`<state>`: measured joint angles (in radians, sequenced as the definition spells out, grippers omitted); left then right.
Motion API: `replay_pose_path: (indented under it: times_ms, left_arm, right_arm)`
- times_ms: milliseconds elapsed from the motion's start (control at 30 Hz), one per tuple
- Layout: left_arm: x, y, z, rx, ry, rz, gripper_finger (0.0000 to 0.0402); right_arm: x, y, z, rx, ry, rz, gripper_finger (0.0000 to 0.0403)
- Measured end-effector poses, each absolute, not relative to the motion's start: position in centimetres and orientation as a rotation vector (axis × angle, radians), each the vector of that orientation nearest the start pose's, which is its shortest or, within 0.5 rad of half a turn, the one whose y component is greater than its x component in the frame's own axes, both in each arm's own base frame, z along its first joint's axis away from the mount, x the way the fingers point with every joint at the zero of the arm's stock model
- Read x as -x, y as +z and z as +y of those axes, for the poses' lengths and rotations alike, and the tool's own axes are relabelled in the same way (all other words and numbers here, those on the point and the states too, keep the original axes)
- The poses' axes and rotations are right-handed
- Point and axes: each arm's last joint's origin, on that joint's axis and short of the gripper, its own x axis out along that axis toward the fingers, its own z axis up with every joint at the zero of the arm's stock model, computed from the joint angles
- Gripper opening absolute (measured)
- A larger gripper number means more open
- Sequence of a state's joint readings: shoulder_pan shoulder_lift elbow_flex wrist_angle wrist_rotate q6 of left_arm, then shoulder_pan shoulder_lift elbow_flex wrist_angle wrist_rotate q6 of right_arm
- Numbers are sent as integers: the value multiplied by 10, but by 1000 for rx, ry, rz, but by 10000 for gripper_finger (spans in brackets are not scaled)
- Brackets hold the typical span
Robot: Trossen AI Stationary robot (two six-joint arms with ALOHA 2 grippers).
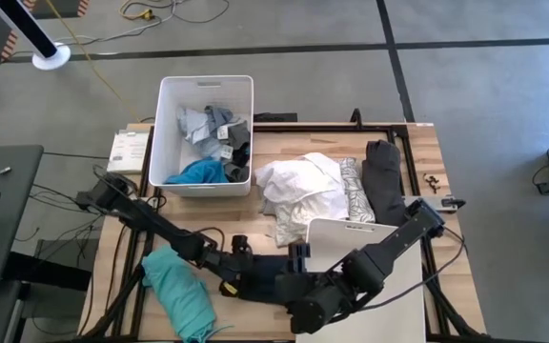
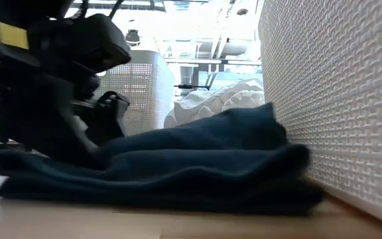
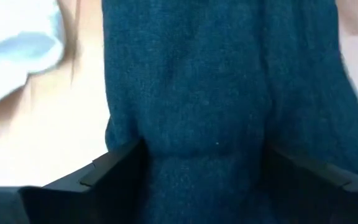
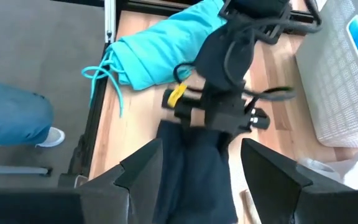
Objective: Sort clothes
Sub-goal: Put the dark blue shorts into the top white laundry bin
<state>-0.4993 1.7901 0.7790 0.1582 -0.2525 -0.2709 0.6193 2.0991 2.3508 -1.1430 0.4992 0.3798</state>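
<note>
Both grippers are at the near edge of the table, meeting over a dark teal garment (image 2: 178, 166) that lies flat on the wood beside an upturned white bin (image 1: 351, 250). The left gripper (image 3: 204, 155) stands wide with the dark cloth bunched between its fingers, jaws not yet closed on it. The right gripper (image 4: 197, 168) is part open over the other end of the same garment; whether it pinches the fabric I cannot tell. As for progress, sorting looks partly done: the bin at the far edge (image 1: 165, 114) already holds grey, white, black and blue pieces. Left out are a bright teal garment with a drawstring (image 1: 179, 291) near the front left corner, a white heap (image 1: 298, 191) in the middle of the table, a grey-white patterned piece (image 1: 355, 195) touching it, and a dark grey garment (image 1: 384, 176) toward the right edge. By my judgement, more than half the work remains.
</note>
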Motion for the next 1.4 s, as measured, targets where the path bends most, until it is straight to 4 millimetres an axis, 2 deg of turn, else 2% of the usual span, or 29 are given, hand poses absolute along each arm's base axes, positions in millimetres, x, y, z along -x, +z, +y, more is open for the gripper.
replay_pose_path:
  times_ms: [133, 233, 367, 567, 700, 833, 1200, 1400]
  left_arm:
    - [-293, 103, -151, -87, -107, 841, 284]
    - [-296, 103, -153, -109, -119, 841, 246]
    - [-299, 105, -154, -146, -128, 837, 168]
    - [-299, 106, -154, -204, -151, 837, 30]
    - [-298, 110, -154, -211, -156, 832, 23]
    - [-292, 125, -150, -235, -152, 835, 23]
    - [-268, 190, -144, -274, -79, 708, 23]
    - [-257, 214, -143, -257, -73, 636, 23]
  right_arm:
    - [-363, 378, 239, 113, -36, 757, 232]
    - [-363, 378, 238, 121, -33, 758, 232]
    - [-364, 378, 237, 120, -36, 758, 232]
    - [-364, 378, 236, 121, -37, 759, 232]
    - [-364, 378, 236, 120, -34, 760, 232]
    - [-364, 378, 236, 120, -34, 760, 232]
    - [-364, 378, 236, 119, -34, 760, 232]
    - [-364, 378, 236, 119, -35, 760, 232]
